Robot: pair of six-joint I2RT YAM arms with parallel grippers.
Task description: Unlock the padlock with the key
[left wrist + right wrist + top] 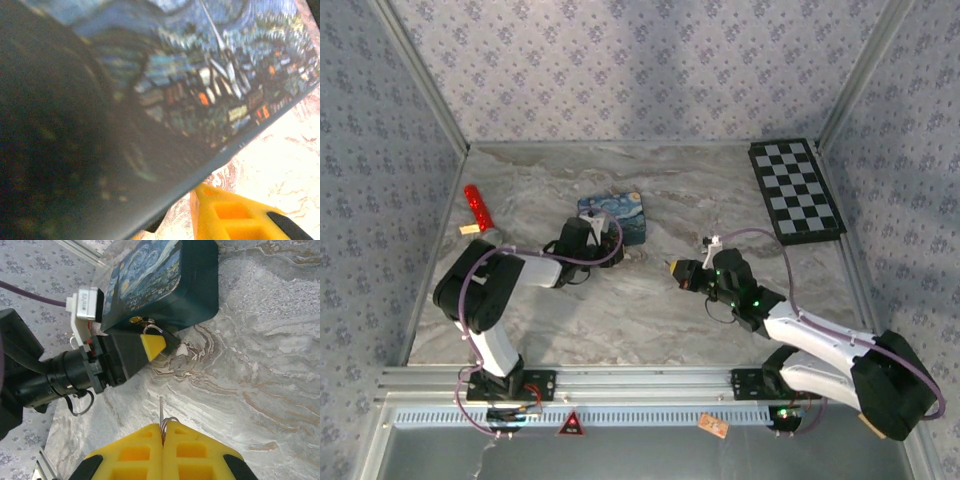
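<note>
- R claw (162, 429) pinched tight on key (161, 411), blade poking fwd past its yellow tips, key ring caught btwn them
- Padlock (148, 330) sits ahead of R claw, well apart from key tip, right at L claw (592, 232) & up against lower edge of blue painted box (165, 275); shackle visible, body mostly hidden
- L claw pressed close to box; it stands part open; whether it grips padlock, can't tell
- Grey marbled surface (260, 370) stretches btwn the two claws
</note>
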